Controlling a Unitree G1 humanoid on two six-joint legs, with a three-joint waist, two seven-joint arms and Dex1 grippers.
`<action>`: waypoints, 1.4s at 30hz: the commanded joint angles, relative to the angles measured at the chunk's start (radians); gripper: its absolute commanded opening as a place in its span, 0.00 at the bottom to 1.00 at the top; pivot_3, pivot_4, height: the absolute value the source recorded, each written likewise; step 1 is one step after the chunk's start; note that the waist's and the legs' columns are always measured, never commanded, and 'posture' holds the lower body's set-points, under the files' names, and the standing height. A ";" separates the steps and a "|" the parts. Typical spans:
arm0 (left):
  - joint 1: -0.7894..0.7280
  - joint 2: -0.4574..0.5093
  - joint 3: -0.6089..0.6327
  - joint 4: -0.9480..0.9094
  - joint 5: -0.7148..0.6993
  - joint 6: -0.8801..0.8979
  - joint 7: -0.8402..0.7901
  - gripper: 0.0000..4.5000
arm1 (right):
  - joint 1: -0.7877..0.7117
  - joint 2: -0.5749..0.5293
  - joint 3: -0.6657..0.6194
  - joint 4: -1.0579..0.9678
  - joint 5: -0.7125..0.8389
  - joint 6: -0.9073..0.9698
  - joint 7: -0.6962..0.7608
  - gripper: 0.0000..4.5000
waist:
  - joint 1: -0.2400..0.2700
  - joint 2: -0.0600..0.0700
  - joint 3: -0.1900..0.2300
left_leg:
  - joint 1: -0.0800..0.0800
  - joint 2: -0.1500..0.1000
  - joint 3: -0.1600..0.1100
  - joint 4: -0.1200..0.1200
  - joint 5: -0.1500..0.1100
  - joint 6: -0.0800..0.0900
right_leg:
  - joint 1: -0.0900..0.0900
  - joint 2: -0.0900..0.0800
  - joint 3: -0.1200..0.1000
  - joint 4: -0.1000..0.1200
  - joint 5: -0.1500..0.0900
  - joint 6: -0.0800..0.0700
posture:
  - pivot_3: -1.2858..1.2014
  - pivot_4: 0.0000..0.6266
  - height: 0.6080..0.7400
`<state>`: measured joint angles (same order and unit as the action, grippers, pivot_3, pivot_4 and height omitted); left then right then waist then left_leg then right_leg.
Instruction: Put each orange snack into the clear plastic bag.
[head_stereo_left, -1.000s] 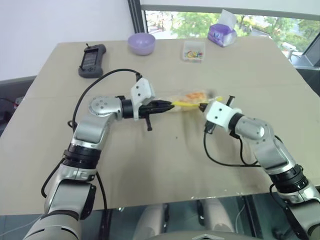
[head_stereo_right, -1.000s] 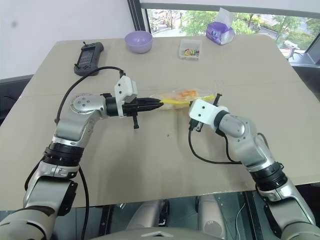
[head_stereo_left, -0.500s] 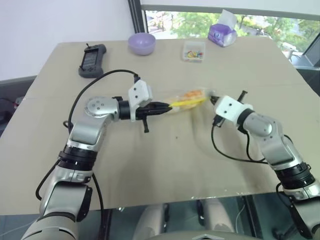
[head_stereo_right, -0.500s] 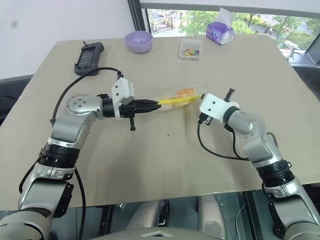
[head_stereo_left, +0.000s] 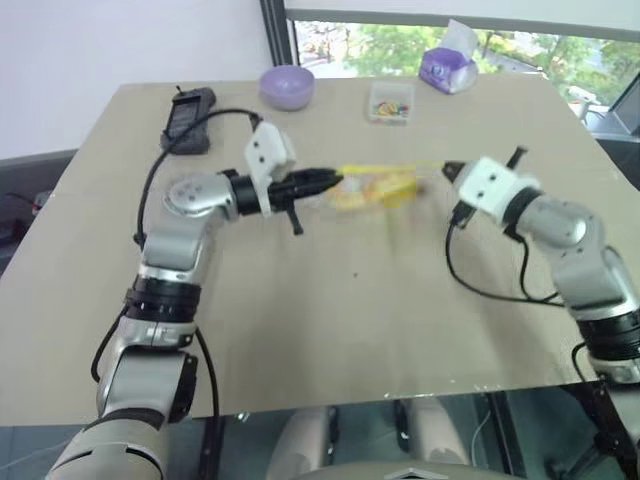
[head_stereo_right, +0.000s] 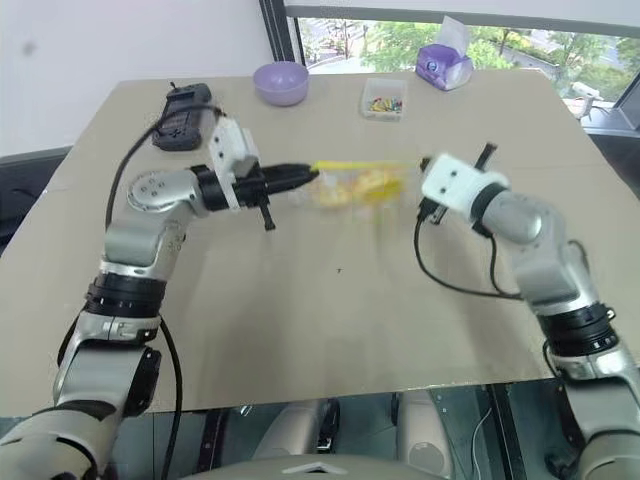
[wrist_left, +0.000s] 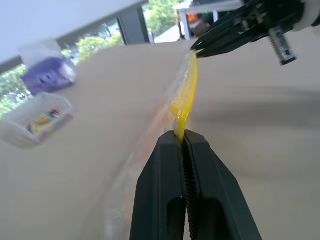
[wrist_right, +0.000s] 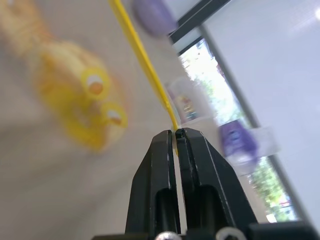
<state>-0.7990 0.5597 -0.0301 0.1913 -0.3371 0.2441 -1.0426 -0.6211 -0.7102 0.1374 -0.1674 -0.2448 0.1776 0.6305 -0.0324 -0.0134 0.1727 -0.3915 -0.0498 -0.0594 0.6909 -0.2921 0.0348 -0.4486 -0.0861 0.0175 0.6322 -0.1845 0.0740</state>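
Note:
The clear plastic bag (head_stereo_left: 352, 192) hangs above the table, stretched between my two grippers by its yellow seal strip (wrist_left: 188, 92). The orange snacks (head_stereo_left: 388, 188) show as blurred yellow-orange lumps inside it, hanging below the strip (wrist_right: 80, 95). My left gripper (head_stereo_left: 335, 177) is shut on the strip's left end, and its fingertips (wrist_left: 172, 141) pinch the yellow edge. At the strip's right end, my right gripper (head_stereo_left: 446, 168) is shut on it (wrist_right: 175, 132). Both grippers point level toward each other.
At the table's far edge stand a purple bowl (head_stereo_left: 287, 85), a small clear box of colourful bits (head_stereo_left: 390, 100) and a purple tissue pack (head_stereo_left: 446, 68). A black handheld device (head_stereo_left: 187, 118) lies at the far left. Bare tabletop (head_stereo_left: 350, 320) lies beneath the bag.
Both grippers have risen, and the right one has moved right. The bag with the snacks has come up off the table and its yellow strip is pulled straighter.

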 joint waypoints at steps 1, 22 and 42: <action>-0.079 -0.001 0.059 0.084 -0.004 -0.022 0.034 0.00 | -0.079 -0.047 -0.062 -0.054 0.023 0.038 0.048 0.02 | -0.004 0.000 0.000 | 0.000 0.000 0.000 0.000 0.000 0.000 | 0.000 0.000 0.000 0.000 0.000 0.000 | 0.52 0.24 1.00; 0.308 0.028 -0.047 -0.026 0.172 -0.362 0.020 0.23 | 0.506 0.004 -0.046 -0.421 0.103 0.219 0.054 0.00 | 0.004 0.001 -0.001 | -0.001 0.000 -0.001 -0.002 0.000 0.000 | 0.000 -0.001 0.000 -0.004 0.000 0.000 | 0.52 0.24 1.00; 0.606 0.329 0.247 -0.302 -0.202 0.140 -0.124 1.00 | 0.947 0.052 -0.683 -0.570 0.693 0.320 0.190 0.98 | 0.021 0.000 0.000 | 0.028 0.008 -0.001 -0.005 -0.002 0.004 | 0.029 0.003 0.000 -0.007 0.002 -0.001 | 0.52 0.24 1.00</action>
<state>-0.1924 0.8765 0.1894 -0.0671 -0.5158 0.3707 -1.1655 0.3228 -0.6548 -0.5013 -0.7027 0.4013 0.4955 0.8205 -0.0114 -0.0131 0.1723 -0.3623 -0.0418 -0.0602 0.6864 -0.2946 0.0391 -0.4192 -0.0831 0.0171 0.6247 -0.1827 0.0731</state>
